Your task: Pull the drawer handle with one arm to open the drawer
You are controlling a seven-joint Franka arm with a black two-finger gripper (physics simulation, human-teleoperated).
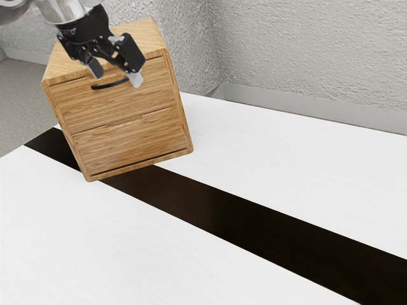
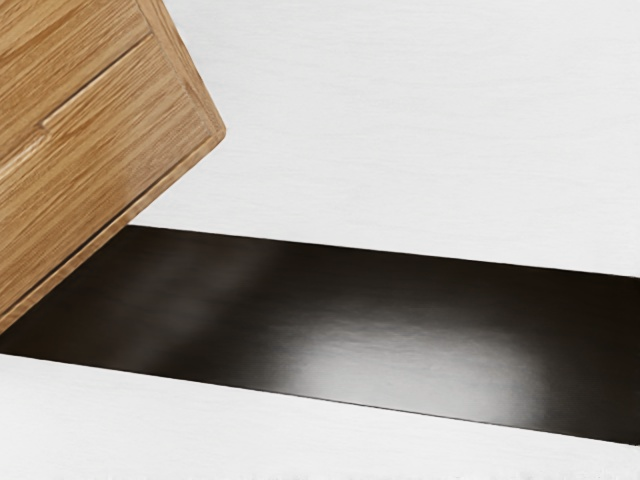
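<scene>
A wooden cabinet (image 1: 121,121) with two drawers stands at the back left of the table. Its lower front corner (image 2: 90,150) is under my hand in the wrist view. The top drawer (image 1: 114,98) carries a thin black handle (image 1: 107,84), and both drawer fronts look flush with the cabinet. My black gripper (image 1: 116,75) hangs just above and in front of that handle, near the cabinet's top front edge. It is open, with one finger on each side of the handle's length and nothing gripped between them.
The white table (image 1: 286,152) is crossed by a wide black stripe (image 1: 254,229), which runs diagonally from under the cabinet toward the exterior view's lower right. This black stripe (image 2: 350,330) lies below my hand. A grey textured wall (image 1: 305,44) stands behind.
</scene>
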